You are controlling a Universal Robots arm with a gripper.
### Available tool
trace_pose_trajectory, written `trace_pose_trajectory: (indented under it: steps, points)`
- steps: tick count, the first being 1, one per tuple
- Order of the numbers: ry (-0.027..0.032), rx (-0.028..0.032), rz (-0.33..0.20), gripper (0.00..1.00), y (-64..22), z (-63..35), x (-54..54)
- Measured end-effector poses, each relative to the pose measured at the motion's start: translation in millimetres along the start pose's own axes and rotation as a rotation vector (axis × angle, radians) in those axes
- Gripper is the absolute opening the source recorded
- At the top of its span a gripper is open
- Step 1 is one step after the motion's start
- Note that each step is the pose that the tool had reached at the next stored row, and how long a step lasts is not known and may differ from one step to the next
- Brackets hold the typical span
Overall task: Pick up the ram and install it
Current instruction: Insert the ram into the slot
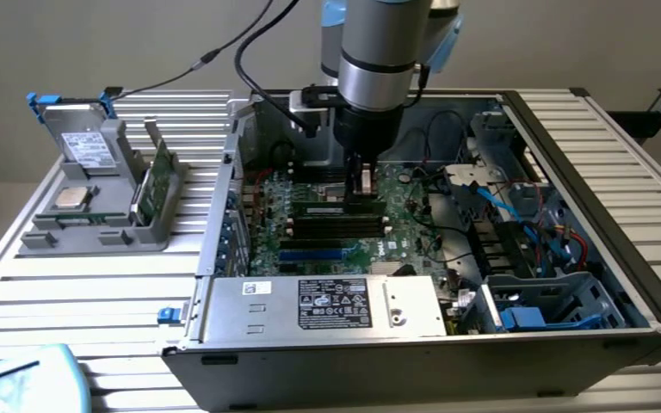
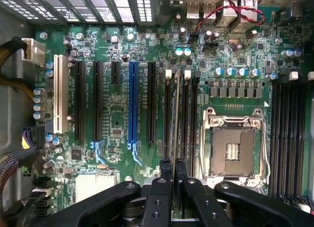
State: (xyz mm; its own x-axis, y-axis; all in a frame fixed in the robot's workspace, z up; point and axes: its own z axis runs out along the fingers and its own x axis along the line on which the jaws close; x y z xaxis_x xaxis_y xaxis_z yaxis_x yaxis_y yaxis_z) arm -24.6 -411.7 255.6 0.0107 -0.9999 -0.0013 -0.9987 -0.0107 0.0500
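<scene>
Open computer case with the arm at work inside it. At the exterior view's left, a slatted metal surface point(image 1: 32, 292) carries a grey holder point(image 1: 89, 237) with a grey drive point(image 1: 87, 151), a square silver processor chip point(image 1: 72, 198) and a green board point(image 1: 158, 172) standing on edge. Toward the centre lies the case point(image 1: 423, 361), side panel off, with a labelled silver power supply point(image 1: 330, 305) along its near wall. The arm point(image 1: 382, 43) descends into the case, and its tool point(image 1: 365, 185) hangs low over the motherboard's memory slots. In the wrist view the tool point(image 2: 173, 165) is drawn narrow, its black fingers point(image 2: 166, 170) gripping the ram point(image 2: 175, 124), which is seen edge-on as a thin strip along the memory slots point(image 2: 189, 119). These slots lie between the blue expansion slot point(image 2: 133, 104) and the empty processor socket point(image 2: 233, 148). Whether the ram is fully seated cannot be told.
</scene>
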Motion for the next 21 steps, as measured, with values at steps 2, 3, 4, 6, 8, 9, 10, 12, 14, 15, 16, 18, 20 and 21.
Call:
trace_pose_trajectory:
  steps: [2,3,4,6,8,9,10,12,14,15,16,18,20,21]
  points:
    - [0.0012,0.0000,0.000,0.14,-0.2,3.5,0.0]
    - [0.0019,0.0001,0.000,0.14,-0.3,5.3,0.0]
    - [0.0029,0.0001,0.000,0.14,-0.4,7.1,0.0]
    - [0.0055,0.0000,0.000,0.14,-0.6,10.7,0.0]
    - [0.0084,0.0000,0.001,0.14,-0.7,14.3,0.0]
    - [0.0100,0.0000,0.001,0.14,-0.8,16.0,0.0]
    - [0.0120,-0.0001,0.001,0.14,-0.9,17.7,0.0]
    - [0.0138,-0.0002,0.001,0.14,-0.9,18.4,0.0]
    - [0.0153,-0.0001,0.001,0.14,-1.0,18.5,0.0]
    - [0.0166,0.0000,0.001,0.14,-1.0,18.6,-0.2]
    - [0.0179,-0.0001,0.001,0.14,-1.1,18.7,-0.4]
    - [0.0201,-0.0001,0.001,0.14,-1.2,19.2,-0.9]
    - [0.0218,-0.0001,0.001,0.14,-1.3,19.7,-1.7]
    - [0.0229,-0.0002,0.001,0.14,-1.3,20.1,-2.3]
